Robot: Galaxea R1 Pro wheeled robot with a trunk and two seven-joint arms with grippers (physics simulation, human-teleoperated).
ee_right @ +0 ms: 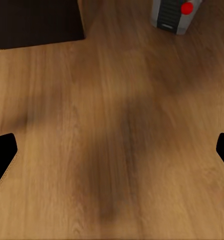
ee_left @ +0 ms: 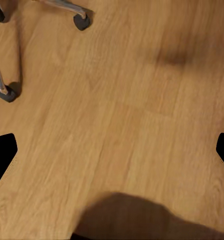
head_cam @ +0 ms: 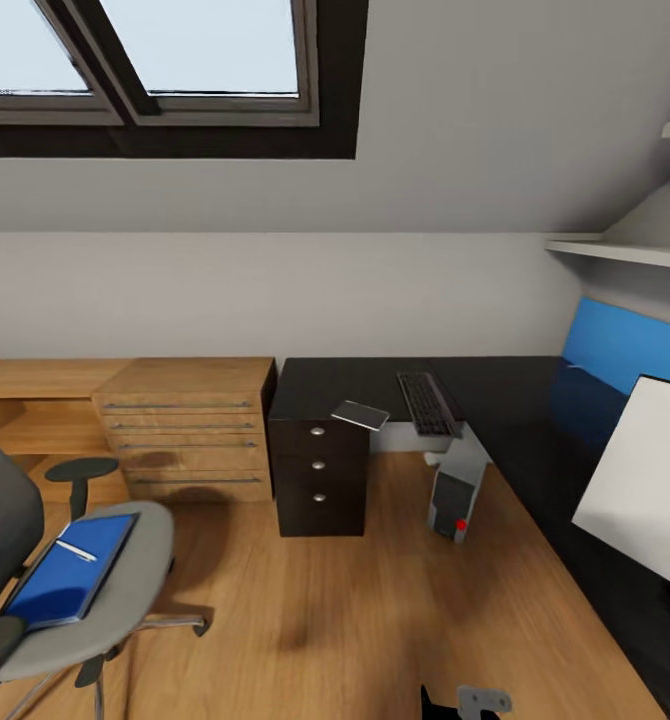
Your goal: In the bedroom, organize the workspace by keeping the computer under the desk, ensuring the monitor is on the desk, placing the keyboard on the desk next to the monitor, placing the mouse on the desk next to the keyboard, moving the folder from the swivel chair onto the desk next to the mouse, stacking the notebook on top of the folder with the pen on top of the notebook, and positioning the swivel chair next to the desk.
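Fingers of the left gripper (ee_left: 112,150) and right gripper (ee_right: 112,150) stand wide apart with nothing between them, probably because the robot is only approaching. Both hang over bare wooden floor (ee_right: 117,150).

Ahead and left of the left gripper, the grey swivel chair (head_cam: 125,560) carries the blue folder (head_cam: 65,575) with a white pen (head_cam: 75,550) on top. The black keyboard (head_cam: 427,402) lies far forward on the black L-shaped desk (head_cam: 515,400).

Ahead of the right gripper, its wrist camera shows the grey computer tower (ee_right: 172,14) and red button close up; the left wrist camera shows the chair's castors (ee_left: 81,21).
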